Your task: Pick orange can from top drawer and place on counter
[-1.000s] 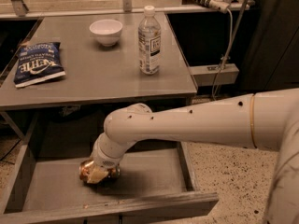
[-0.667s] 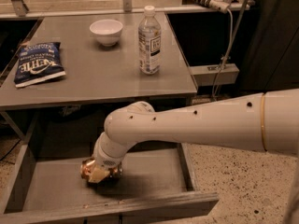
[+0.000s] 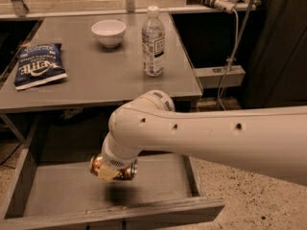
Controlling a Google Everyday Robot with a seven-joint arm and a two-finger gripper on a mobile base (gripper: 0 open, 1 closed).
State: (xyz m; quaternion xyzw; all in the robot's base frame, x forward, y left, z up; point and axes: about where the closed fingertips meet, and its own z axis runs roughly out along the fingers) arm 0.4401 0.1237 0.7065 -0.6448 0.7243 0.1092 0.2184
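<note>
The orange can [image 3: 98, 165], shiny coppery gold, hangs in my gripper [image 3: 114, 170] a little above the floor of the open top drawer [image 3: 57, 191]. A dark shadow lies on the drawer floor right under it. My gripper is shut on the can, and my white wrist hides most of the fingers and the can's middle. My arm reaches in from the right, over the drawer's right side. The grey counter [image 3: 96, 78] lies above and behind the drawer, its front edge just behind my wrist.
On the counter stand a clear water bottle [image 3: 153, 42] near the right edge, a white bowl [image 3: 109, 32] behind it to the left, and a blue chip bag [image 3: 39, 65] at the left. A cable and power strip [image 3: 225, 1] hang at the right.
The can was resting on the drawer floor under my gripper. Now it is lifted off the floor, with a shadow below it.
</note>
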